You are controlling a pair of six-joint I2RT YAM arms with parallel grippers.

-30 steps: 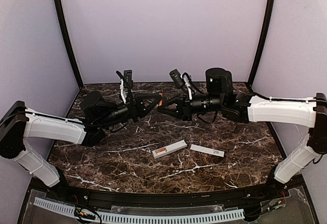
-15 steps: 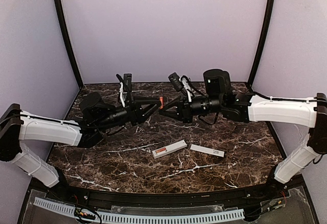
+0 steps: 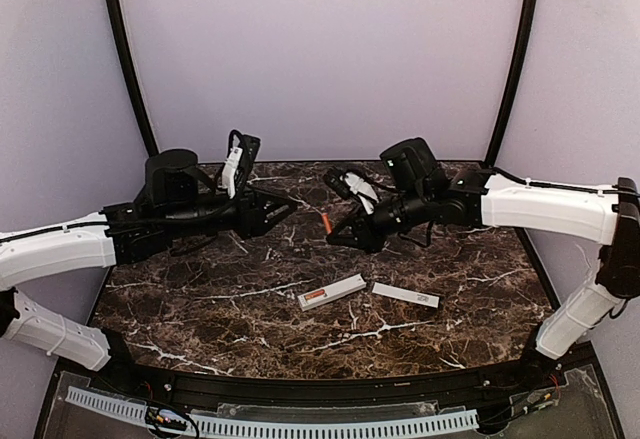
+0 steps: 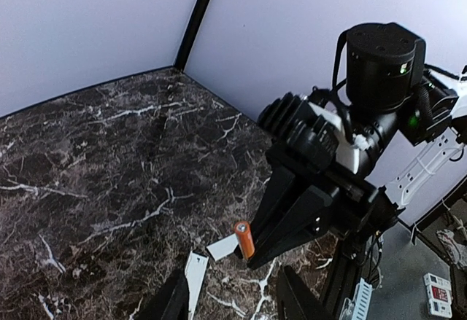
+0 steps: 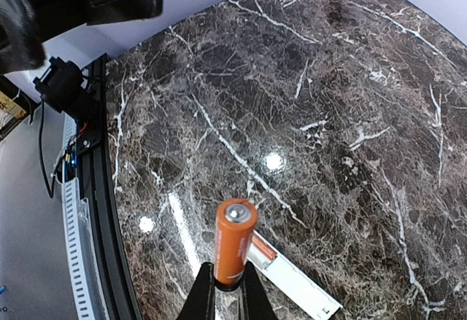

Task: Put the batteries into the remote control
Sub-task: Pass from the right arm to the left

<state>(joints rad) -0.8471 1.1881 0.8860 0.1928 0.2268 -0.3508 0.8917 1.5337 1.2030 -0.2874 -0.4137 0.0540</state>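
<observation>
Well, nearest to me the remote control [image 3: 331, 291] lies flat and slightly slanted on the marble table [image 3: 200, 329]. An orange-red patch [image 3: 315, 296] shows toward its left end, and I cannot tell whether that is a battery seated in the recess. Just to its right, not touching it, lies the thin white cover strip [image 3: 405, 295]. Farther back and above the table, my right gripper [image 5: 226, 291] is pinched tight on the lower end of a battery [image 5: 233, 241]. The battery stands up out of the fingertips with its flat metal end toward the wrist camera. Across a gap to its left, my left gripper [image 4: 233, 298] has its jaws partway apart and carries nothing. It faces the battery without touching it. Beyond both rises the lilac back wall [image 3: 320, 59].
</observation>
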